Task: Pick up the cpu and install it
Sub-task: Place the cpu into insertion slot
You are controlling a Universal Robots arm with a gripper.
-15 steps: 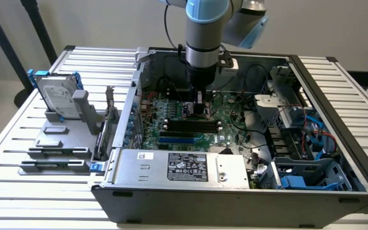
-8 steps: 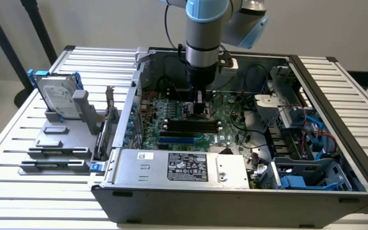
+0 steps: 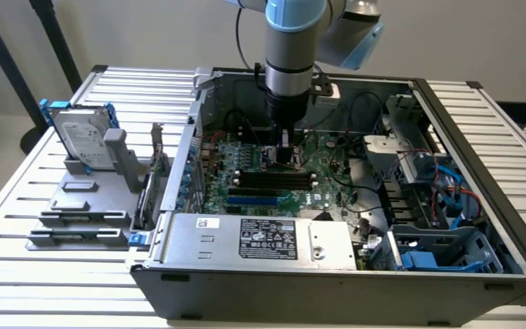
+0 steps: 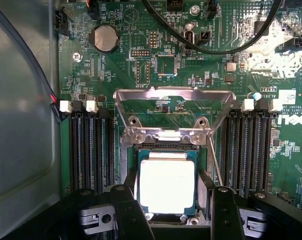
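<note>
The cpu (image 4: 167, 185), a small square chip with a bright silver top, lies flat inside the socket on the green board (image 4: 115, 65). The socket's metal load frame (image 4: 173, 95) stands swung up behind it. My gripper (image 4: 174, 195) hangs just above the chip with its black fingers (image 4: 126, 200) on either side of it. The jaws are closed on the chip, with a finger against each side edge. In the exterior view the gripper (image 3: 286, 156) reaches straight down into the open computer case (image 3: 336, 274), onto the middle of the board (image 3: 244, 154).
Black memory slots (image 4: 90, 150) flank the socket on both sides. A black cable (image 4: 216, 45) loops over the board beyond the load frame. A power supply (image 3: 263, 240) fills the case's near side. On the exterior view's left, a silver drive (image 3: 85, 140) stands on a grey fixture (image 3: 80, 205).
</note>
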